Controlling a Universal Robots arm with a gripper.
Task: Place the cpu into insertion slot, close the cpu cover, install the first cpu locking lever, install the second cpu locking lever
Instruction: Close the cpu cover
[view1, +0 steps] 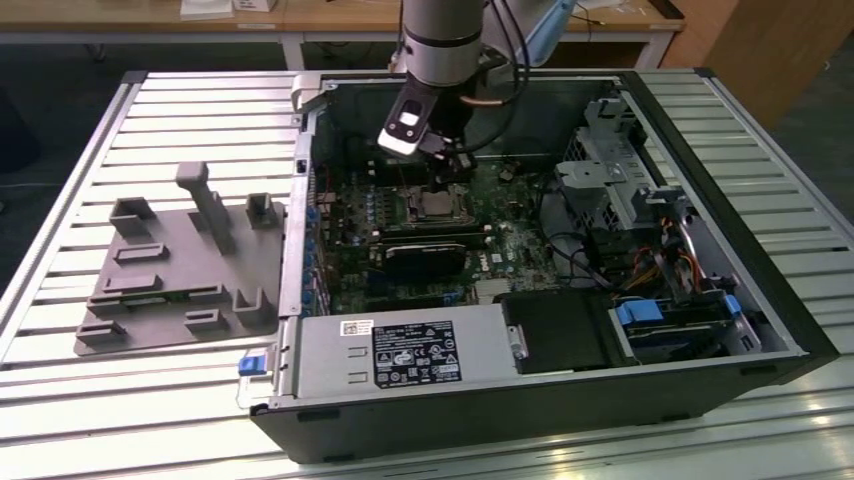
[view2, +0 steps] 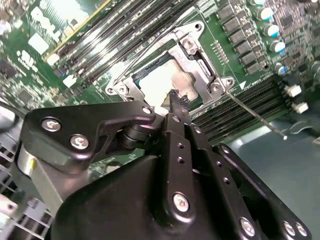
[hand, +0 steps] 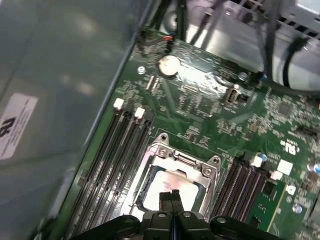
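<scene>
The claw (hand: 171, 194) hides one edge of the cpu (hand: 156, 186) in the first wrist view.

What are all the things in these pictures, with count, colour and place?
table: one, silver slats, under everything.
case: one, black, open, on the table.
fixture: one, grey, on the table, at the exterior view's left of the case.
power supply: one, grey, in the case, nearest the exterior camera.
board: one, green, inside the case.
card: one, black, on the board.
battery: one, silver, on the board.
memory slots: two banks, black, either side of the cover.
cover: one, dull silver, framing the cpu.
cpu: one, pale silver, within the cover's window.
lever: at least one, thin steel, sticking out from a cover corner.
arm: one, silver-grey, reaching down into the case.
end effector: one, black, shut, above the cpu.
</scene>
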